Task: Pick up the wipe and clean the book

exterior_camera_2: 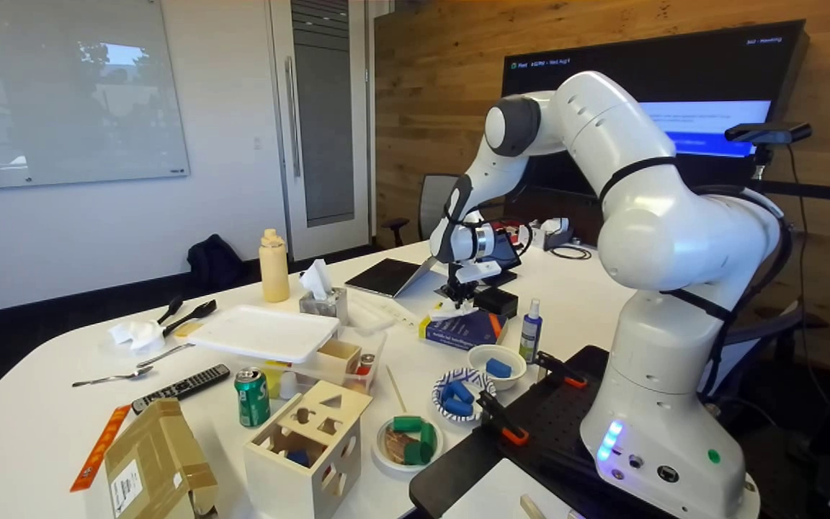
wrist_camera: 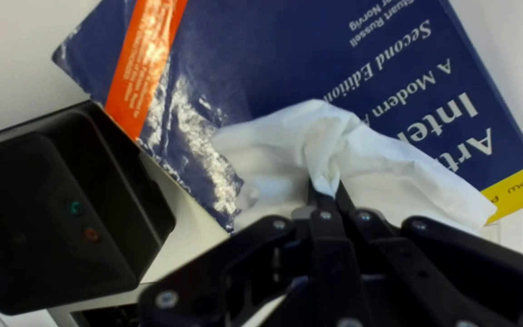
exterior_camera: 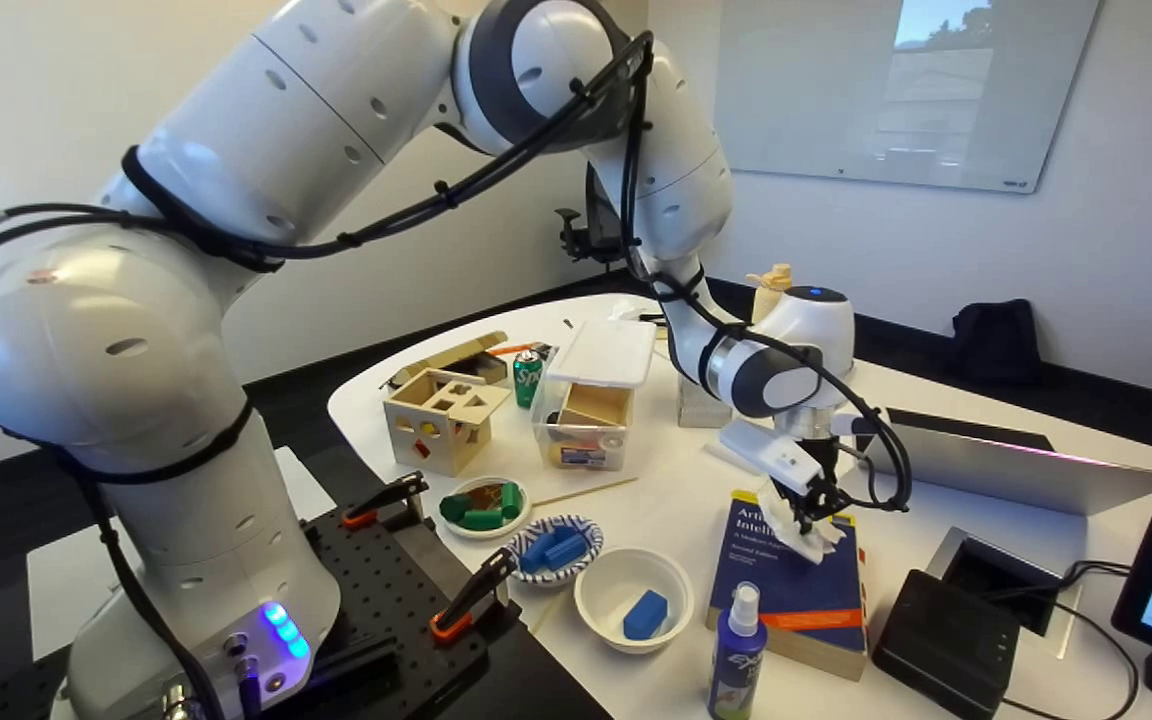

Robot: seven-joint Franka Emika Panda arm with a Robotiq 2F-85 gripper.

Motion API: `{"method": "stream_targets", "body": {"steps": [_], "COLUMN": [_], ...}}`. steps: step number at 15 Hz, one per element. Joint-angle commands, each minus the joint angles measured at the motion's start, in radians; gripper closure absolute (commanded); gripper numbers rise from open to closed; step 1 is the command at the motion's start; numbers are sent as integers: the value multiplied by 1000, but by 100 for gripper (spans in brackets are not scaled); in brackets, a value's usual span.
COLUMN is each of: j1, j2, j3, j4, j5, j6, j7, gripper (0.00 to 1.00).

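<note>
Pinching a bunched fold of the wipe [wrist_camera: 366,159], the gripper [wrist_camera: 329,193] holds its two fingers close together w/ the fabric caught btwn their tips. The wipe is white, thin & crumpled: it rises to a puckered peak at the grip, then flares out both ways in soft folds, its near edge partly hidden by the black fingers. It's over the cover of the book [wrist_camera: 261,59], hiding pt. of the title, w/ one corner reaching the yellow strip; can't tell how much of it presses on the surface.

Book lies flat on the table [exterior_camera: 656,510], thick & dk. blue, white lettering incl. "Second Edition", w/ an orange band crossing nr the end opp. the yellow strip. Pale mottled patches show beside that band; glare or wear, can't tell which.

Just beside the book is a black box [wrist_camera: 71,209]. In an exterior view, a spray bottle [exterior_camera: 738,650] stands upright nr the orange-band end, & close by it a white bowl [exterior_camera: 601,590] has a blue block [exterior_camera: 645,614] in it. In both exterior views the arm [exterior_camera_2: 645,231] arches over the table, wrist end above the book.
</note>
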Motion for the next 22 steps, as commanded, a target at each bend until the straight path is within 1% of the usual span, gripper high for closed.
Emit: {"method": "stream_targets", "body": {"steps": [1,3,5,7,9,11,15,16,18,22], "j1": [23,12,-6,-27,-55,-84,-139,-154,-169,-227], "j2": [72,103,130,147,149,132,95,85,65,33], "j3": [-33,-17,14,52,104,157,237,248,243,257], "j4": [119,164,205,227,226,196,118,93,45,-33], "j5": [-33,-29,-23,-13,0,14,42,50,66,126], "j6": [-53,-58,-82,-101,-100,-84,-73,-68,-64,-53], "j7": [64,51,25,-3,-39,-74,-129,-137,-127,-137], "gripper": [99,99,99,99,99,99,99,99,99,99]}}
